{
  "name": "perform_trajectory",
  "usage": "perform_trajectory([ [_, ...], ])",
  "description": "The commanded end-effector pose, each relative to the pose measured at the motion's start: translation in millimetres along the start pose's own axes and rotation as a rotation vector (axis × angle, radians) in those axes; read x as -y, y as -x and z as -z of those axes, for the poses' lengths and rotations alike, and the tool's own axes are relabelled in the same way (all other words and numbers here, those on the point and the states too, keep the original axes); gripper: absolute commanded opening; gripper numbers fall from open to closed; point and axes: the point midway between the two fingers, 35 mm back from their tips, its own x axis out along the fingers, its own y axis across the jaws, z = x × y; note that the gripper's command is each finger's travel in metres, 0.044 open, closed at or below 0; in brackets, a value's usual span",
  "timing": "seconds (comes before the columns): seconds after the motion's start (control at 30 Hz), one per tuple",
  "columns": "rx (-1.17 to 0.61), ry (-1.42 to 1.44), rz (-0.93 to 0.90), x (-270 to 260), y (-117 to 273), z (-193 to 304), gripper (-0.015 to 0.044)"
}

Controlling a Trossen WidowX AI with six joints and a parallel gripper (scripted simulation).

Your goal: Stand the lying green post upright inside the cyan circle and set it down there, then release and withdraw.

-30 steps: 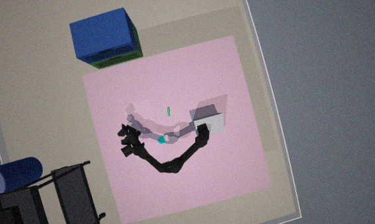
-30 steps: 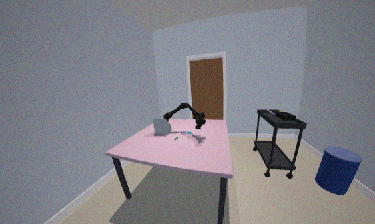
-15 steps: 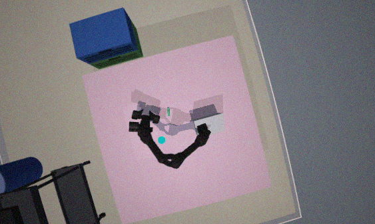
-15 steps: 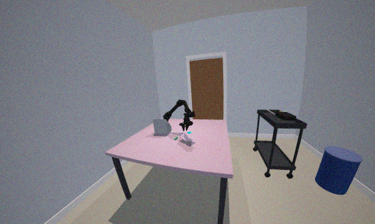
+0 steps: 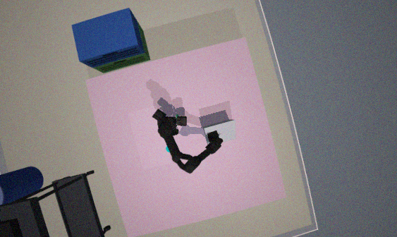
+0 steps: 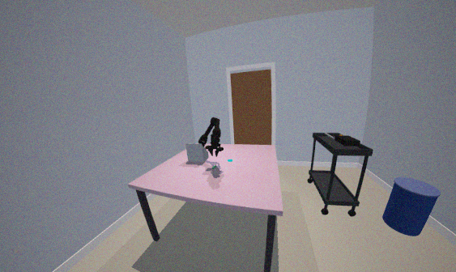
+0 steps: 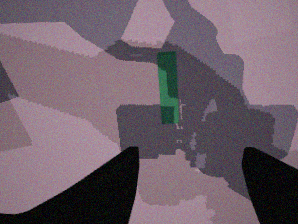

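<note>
Pink counter (image 5: 214, 187) (image 6: 245, 194); above it, the black arm (image 5: 190, 166) (image 6: 206, 133). The hand (image 5: 171, 118) (image 6: 215, 154) (image 7: 190, 156) is about half open, holding nothing. Circle (image 5: 168, 149) (image 6: 230, 160): cyan, partly hidden from above (by the arm). Post (image 5: 177, 116) (image 6: 214, 167) (image 7: 169, 87): green, lying on the counter, outside the circle.

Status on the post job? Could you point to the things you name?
Done: only positioning; the claw (image 5: 179, 120) (image 6: 215, 154) (image 7: 190, 156) is open above the table (image 5: 214, 190) (image 6: 253, 190). In hand: nothing; the green post (image 6: 214, 167) (image 7: 169, 85) lies flat beyond the fingertips. Left: grasp, lift, upright it, place in the cyan circle (image 5: 168, 149) (image 6: 230, 160), release, withdraw.
</note>
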Motion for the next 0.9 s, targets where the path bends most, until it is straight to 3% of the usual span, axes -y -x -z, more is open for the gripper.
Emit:
perform_trajectory([
  [0.0,0.077,0.05,0.008,-13,1,-9,0.0233],
  [0.2,0.076,0.05,0.009,-11,-11,-9,0.0233],
  [0.43,0.083,0.051,0.008,-12,-114,-20,0.0233],
  [0.63,0.084,0.051,0.008,-13,-118,-21,0.0233],
  [0.87,0.084,0.051,0.008,-13,-118,-21,0.0049],
])
